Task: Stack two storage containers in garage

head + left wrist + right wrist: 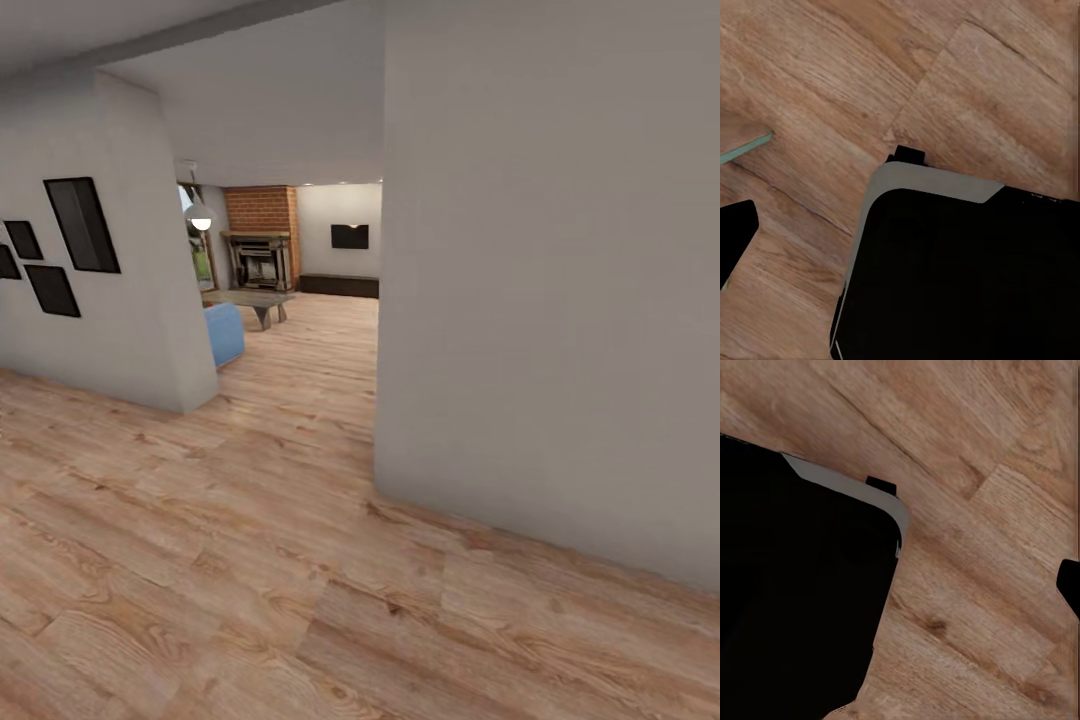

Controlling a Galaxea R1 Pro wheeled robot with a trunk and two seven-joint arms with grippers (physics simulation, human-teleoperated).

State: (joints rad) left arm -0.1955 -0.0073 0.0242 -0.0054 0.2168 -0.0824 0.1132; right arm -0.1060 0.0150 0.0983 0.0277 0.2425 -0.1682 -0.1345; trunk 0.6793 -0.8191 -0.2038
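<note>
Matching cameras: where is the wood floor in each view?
Head view: floor, lower half, running to the fireplace.
Left wrist view: floor around a black body.
Right wrist view: floor beside a black body.
Shared landmark: the floor's plank seams.

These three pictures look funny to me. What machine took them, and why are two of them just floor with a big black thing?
A wheeled robot with two arms took them, inside a computer simulation. The big picture comes from a camera on its head. It looks across a light wood-plank floor, past pale grey walls, towards a far room with a red brick fireplace, a black wall TV and a blue seat. The other two come from cameras near each gripper, pointing down at the floor. The black shape with a grey edge seems to be part of the robot itself. I can't see anything being held.
</note>
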